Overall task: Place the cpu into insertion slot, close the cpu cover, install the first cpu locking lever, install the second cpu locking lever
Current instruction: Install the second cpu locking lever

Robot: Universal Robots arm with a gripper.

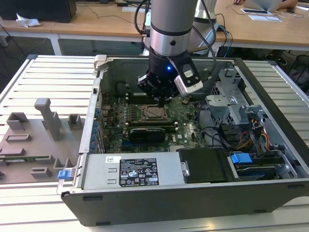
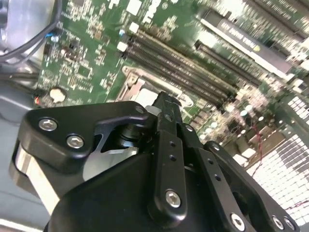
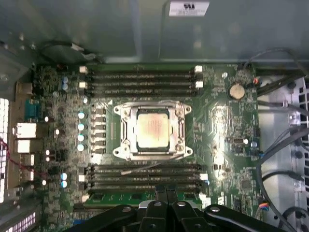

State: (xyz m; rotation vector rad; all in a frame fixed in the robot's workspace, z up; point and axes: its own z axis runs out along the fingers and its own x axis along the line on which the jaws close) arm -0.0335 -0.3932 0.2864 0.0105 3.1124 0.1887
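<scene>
Gripper: you see the gripper (image 1: 161,102) hanging just above the middle of the motherboard; in both wrist views its black fingers (image 2: 166,145) lie pressed together with nothing between them, so it is clenched and empty.
Cpu: your cpu (image 3: 153,129) sits flat in the socket, its pale metal top showing; in the exterior view it lies right under the fingertips (image 1: 155,113).
Cpu cover: the silver cpu cover (image 3: 126,129) lies down around the chip, framing it on all sides.
Levers: a thin wire lever (image 3: 145,167) runs along one side of the socket; you cannot tell whether it is latched.
Motherboard: the green motherboard (image 3: 227,145) carries rows of dark memory slots (image 3: 145,82) on two sides of the socket.
Case: the open computer case (image 1: 193,203) lies on its side, with a labelled power supply (image 1: 140,170) near the front.
Surface: the case rests on a slatted metal table (image 1: 43,77); grey plastic fixtures (image 1: 46,121) stand at the exterior view's left.
Room: wooden desks (image 1: 96,19) stand behind.
Hidden: the arm (image 1: 171,24) covers the board's far edge, and the gripper body blocks much of the second wrist view.
</scene>
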